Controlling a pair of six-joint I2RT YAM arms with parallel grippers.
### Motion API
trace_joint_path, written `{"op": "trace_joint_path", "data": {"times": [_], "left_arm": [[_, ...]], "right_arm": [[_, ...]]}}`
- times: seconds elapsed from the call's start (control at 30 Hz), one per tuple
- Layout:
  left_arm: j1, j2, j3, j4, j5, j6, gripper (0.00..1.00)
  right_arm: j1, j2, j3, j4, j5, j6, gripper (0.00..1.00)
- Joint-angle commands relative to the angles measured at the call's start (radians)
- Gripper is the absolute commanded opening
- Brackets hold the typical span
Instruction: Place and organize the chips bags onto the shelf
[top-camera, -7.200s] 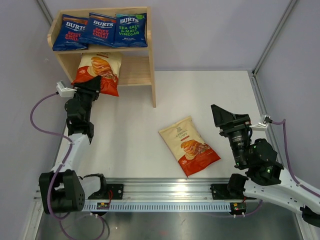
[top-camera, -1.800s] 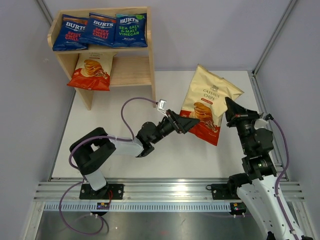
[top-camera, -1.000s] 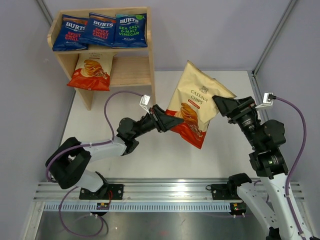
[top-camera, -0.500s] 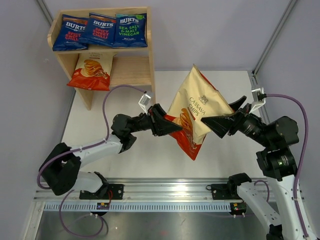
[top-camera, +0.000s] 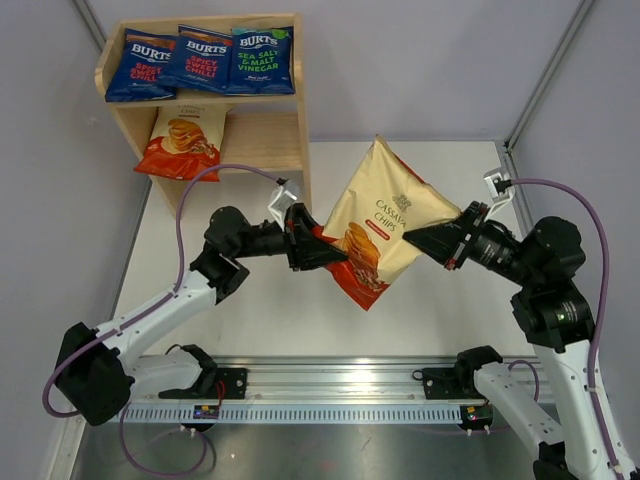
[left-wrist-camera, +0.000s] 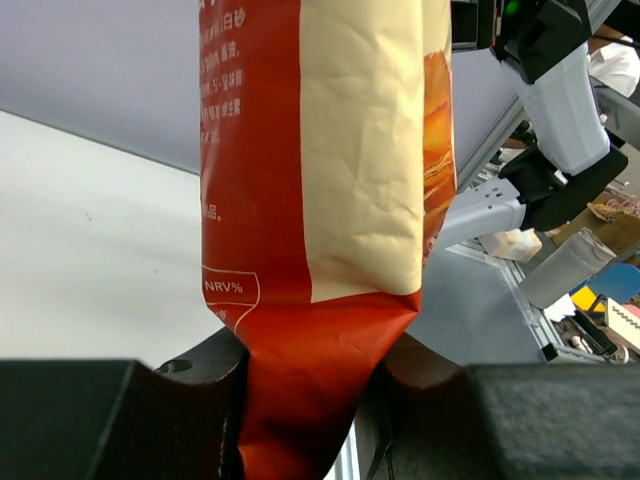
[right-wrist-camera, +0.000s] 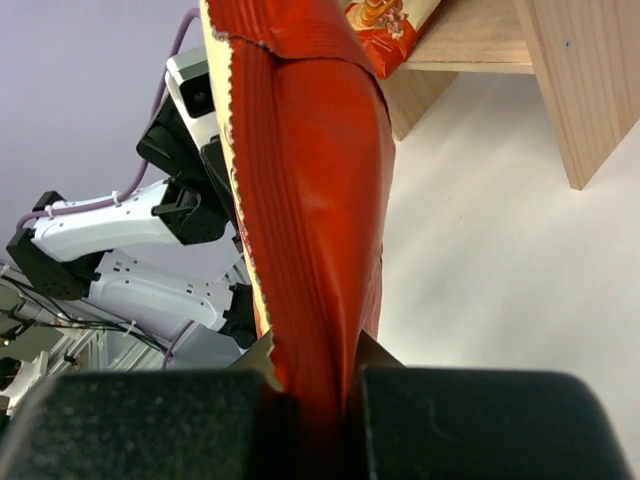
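A cream chips bag (top-camera: 385, 220) with a red-orange bottom hangs tilted in the air above the table's middle. My left gripper (top-camera: 328, 256) is shut on its red lower-left corner (left-wrist-camera: 300, 380). My right gripper (top-camera: 428, 240) is shut on its right edge, which shows as a red fold (right-wrist-camera: 315, 230) between the pads. The wooden shelf (top-camera: 304, 150) stands at the back left. Three dark blue BURTS bags (top-camera: 205, 58) lie side by side on its top. A second cream bag (top-camera: 186, 140) lies on the lower tier, to the left.
The shelf's right side panel (right-wrist-camera: 575, 90) is near the held bag. The right part of the lower tier (top-camera: 265, 140) is bare wood. Grey walls enclose the white table (top-camera: 250, 310), and a metal rail (top-camera: 320, 385) runs along its near edge.
My right gripper, open beside the bag half a second ago, has closed on its right edge. The bag has drifted slightly left and the left arm has drawn back toward the left.
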Motion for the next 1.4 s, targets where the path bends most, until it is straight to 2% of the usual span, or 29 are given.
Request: {"op": "trace_joint_path", "data": {"times": [0.0, 0.03, 0.13, 0.17, 0.2, 0.23, 0.3, 0.4, 0.5, 0.53, 0.6, 0.63, 0.7, 0.87, 1.0, 1.23, 1.37], "left_arm": [[0.069, -0.035, -0.023, -0.028, 0.074, 0.021, 0.25], [0.073, -0.044, -0.028, -0.019, 0.069, 0.018, 0.28], [0.075, -0.074, -0.037, 0.008, 0.064, 0.001, 0.48], [0.078, -0.089, -0.040, 0.016, 0.057, -0.010, 0.58], [0.078, -0.097, -0.043, 0.021, 0.035, -0.013, 0.76], [0.078, -0.104, -0.054, 0.030, 0.023, -0.017, 0.87], [0.078, -0.136, -0.076, 0.056, -0.031, -0.039, 0.99], [0.078, -0.175, -0.166, 0.191, -0.136, -0.122, 0.99], [0.078, -0.166, -0.276, 0.437, -0.218, -0.261, 0.99], [0.078, -0.153, -0.298, 0.594, -0.232, -0.302, 0.99], [0.078, -0.109, -0.342, 0.761, -0.256, -0.427, 0.99], [0.070, -0.059, -0.349, 0.923, -0.264, -0.464, 0.99], [0.061, -0.006, -0.334, 1.082, -0.269, -0.559, 0.99], [-0.011, 0.014, -0.260, 1.105, -0.319, -0.522, 0.99], [-0.019, -0.021, -0.263, 1.105, -0.400, -0.481, 0.99], [-0.025, -0.015, -0.244, 1.107, -0.448, -0.461, 0.99], [-0.025, -0.044, -0.248, 1.107, -0.450, -0.435, 0.99]], "right_arm": [[0.005, -0.028, 0.030, 0.084, 0.043, 0.032, 0.00], [0.003, -0.035, 0.019, 0.112, 0.055, 0.048, 0.00], [0.003, -0.055, -0.015, 0.226, 0.081, 0.091, 0.00], [0.003, -0.055, -0.016, 0.246, 0.085, 0.102, 0.00], [0.003, -0.054, -0.015, 0.281, 0.083, 0.115, 0.00], [0.003, -0.051, -0.018, 0.308, 0.080, 0.131, 0.00], [0.003, -0.051, -0.031, 0.389, 0.082, 0.192, 0.00], [0.003, -0.043, -0.053, 0.531, 0.101, 0.278, 0.00], [0.003, -0.031, -0.071, 0.649, 0.114, 0.356, 0.00], [0.005, -0.023, -0.073, 0.675, 0.114, 0.378, 0.00], [0.003, 0.000, -0.082, 0.747, 0.106, 0.442, 0.00], [0.003, 0.006, -0.091, 0.779, 0.103, 0.468, 0.00], [0.003, 0.017, -0.111, 0.830, 0.112, 0.508, 0.00], [0.003, 0.034, -0.133, 0.879, 0.101, 0.546, 0.00], [0.003, 0.028, -0.148, 0.876, 0.115, 0.550, 0.00], [0.003, 0.038, -0.217, 1.000, 0.106, 0.625, 0.00], [0.003, 0.020, -0.234, 0.948, 0.149, 0.583, 0.00]]}}
